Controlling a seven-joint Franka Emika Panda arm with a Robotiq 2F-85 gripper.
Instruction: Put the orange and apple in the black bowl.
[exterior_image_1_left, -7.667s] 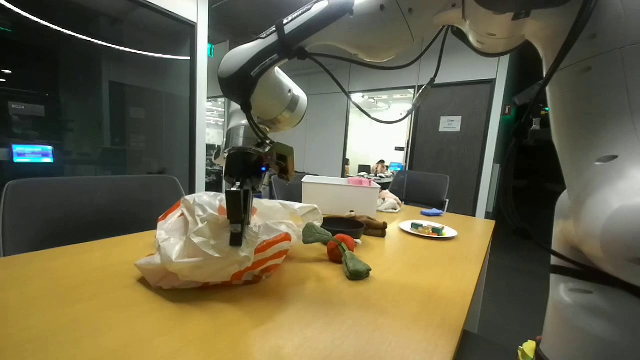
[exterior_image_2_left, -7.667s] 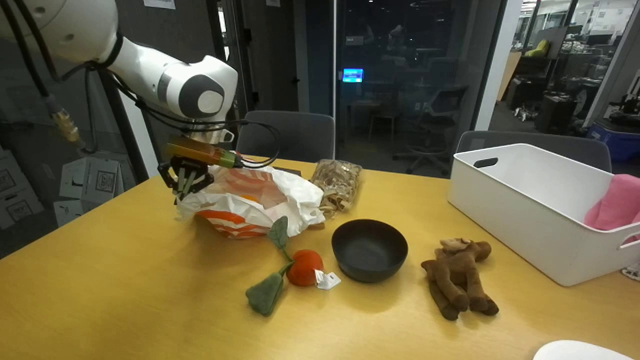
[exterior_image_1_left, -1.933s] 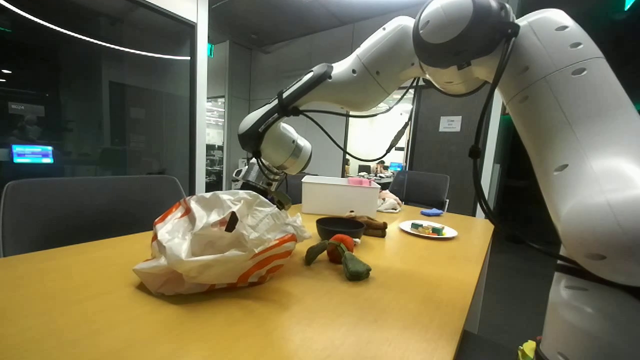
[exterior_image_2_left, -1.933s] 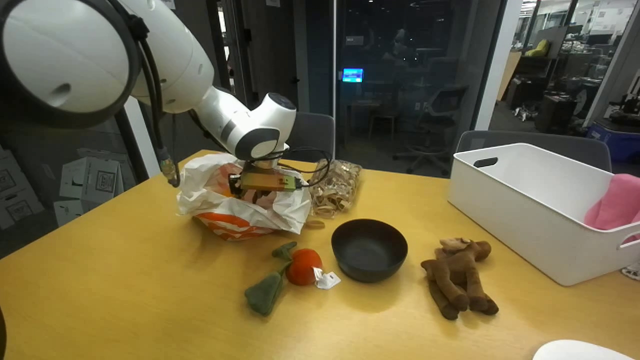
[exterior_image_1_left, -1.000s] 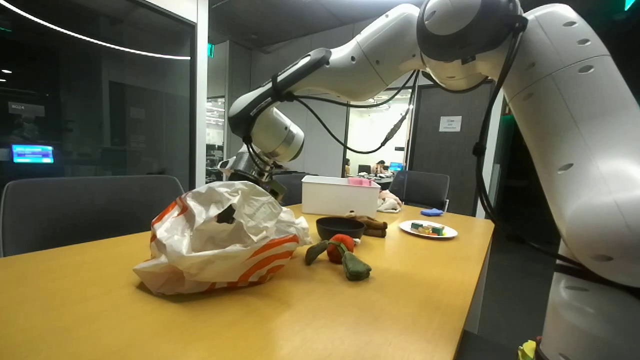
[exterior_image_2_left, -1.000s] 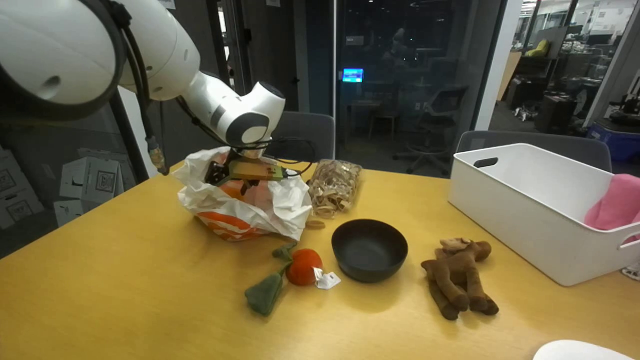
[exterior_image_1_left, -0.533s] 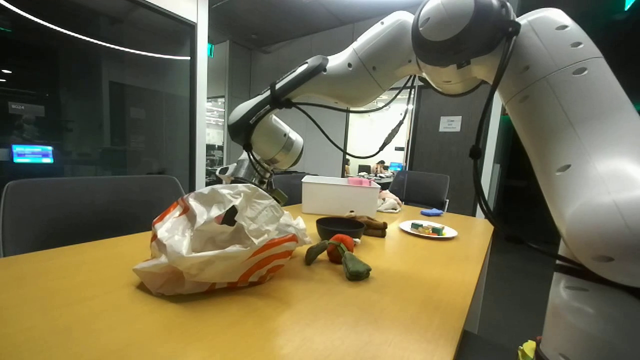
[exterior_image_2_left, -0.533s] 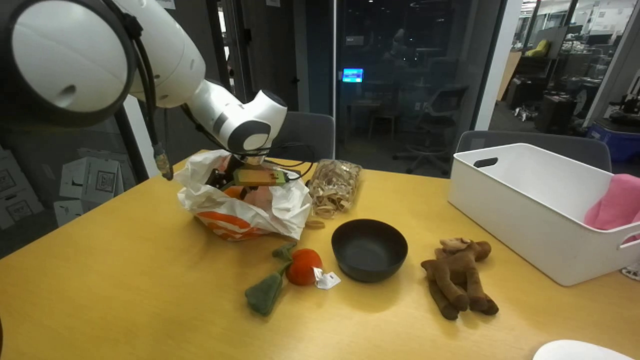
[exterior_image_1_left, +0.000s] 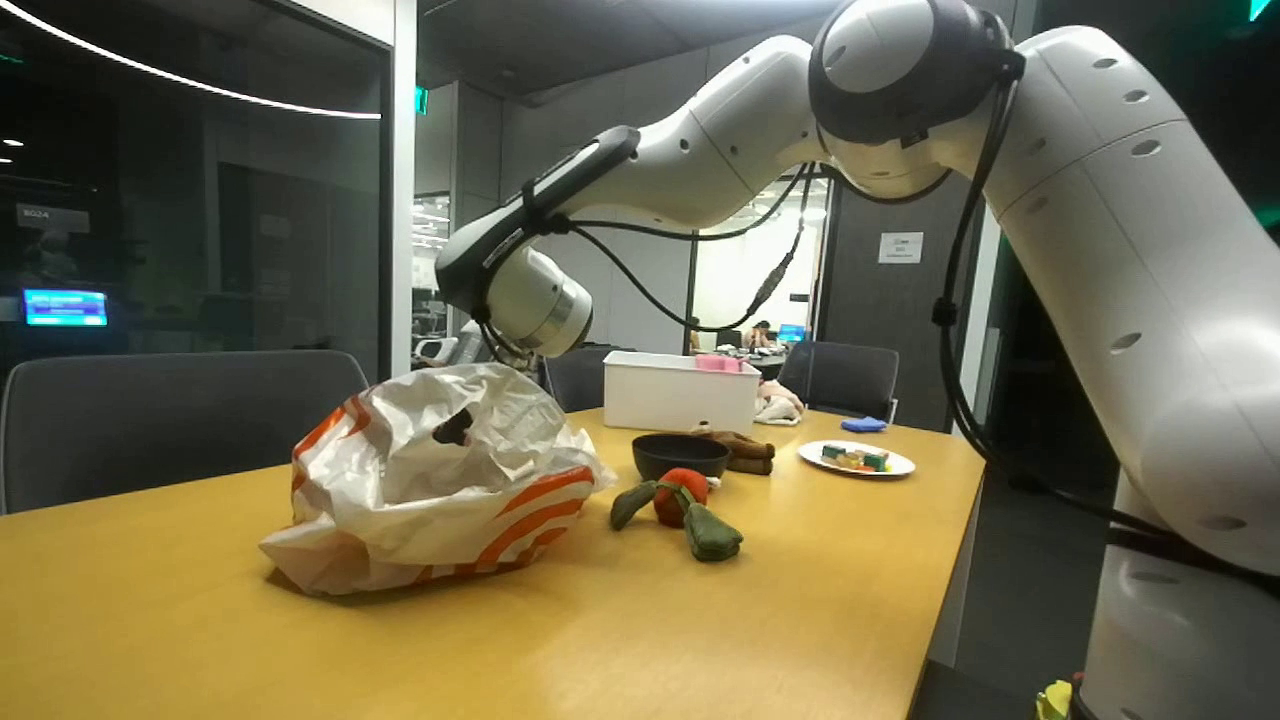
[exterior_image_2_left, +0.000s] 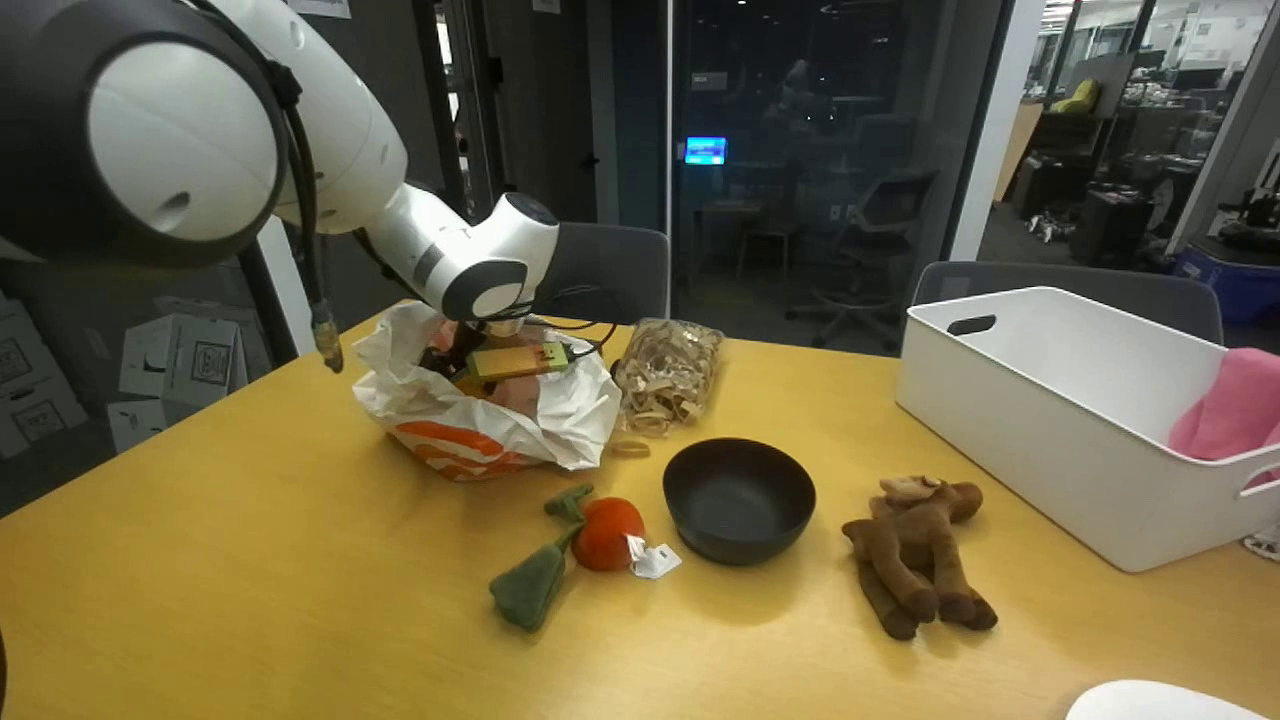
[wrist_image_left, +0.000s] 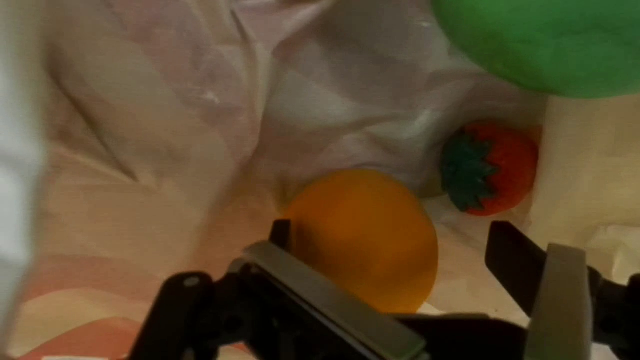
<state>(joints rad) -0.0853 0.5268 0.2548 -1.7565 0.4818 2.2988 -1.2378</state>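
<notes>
Holds the white arm (exterior_image_1_left: 720, 150) over the table (exterior_image_2_left: 300, 600), with the gripper (wrist_image_left: 391, 237) down in the mouth of a crumpled white bag (exterior_image_1_left: 430, 520) with orange stripes. Has, in the wrist view, both jaws spread wide, one at each side of the orange (wrist_image_left: 370, 250) inside the bag. Cannot tell about any contact with the orange. Shows in the same bag a small red thing (wrist_image_left: 507, 167) with green crown, and a green round thing (wrist_image_left: 555, 45), cut by the edge of this view.

Looks smooth and yellow on this table, with pale shine upon it. Bears the black bowl (exterior_image_2_left: 739, 500) and, just beside it, a red plush fruit (exterior_image_2_left: 605, 535) with green leaves. Carries further a brown plush animal (exterior_image_2_left: 920, 550), lying between the bowl and a big white bin (exterior_image_2_left: 1010, 425); also a clear packet (exterior_image_2_left: 672, 375) of tan pieces, close beside the bag. In an exterior view, bears a white plate (exterior_image_1_left: 903, 467) with small coloured blocks (exterior_image_1_left: 876, 462), and near to it a blue cloth (exterior_image_1_left: 864, 425).

Has grey chairs (exterior_image_2_left: 610, 265) along the table, and behind them a dark glass wall (exterior_image_2_left: 840, 100) with a lit blue screen (exterior_image_2_left: 705, 151) showing in it. Has also a dark door (exterior_image_1_left: 885, 300) with white paper (exterior_image_1_left: 901, 248) on it, beside a bright window (exterior_image_1_left: 740, 260).
</notes>
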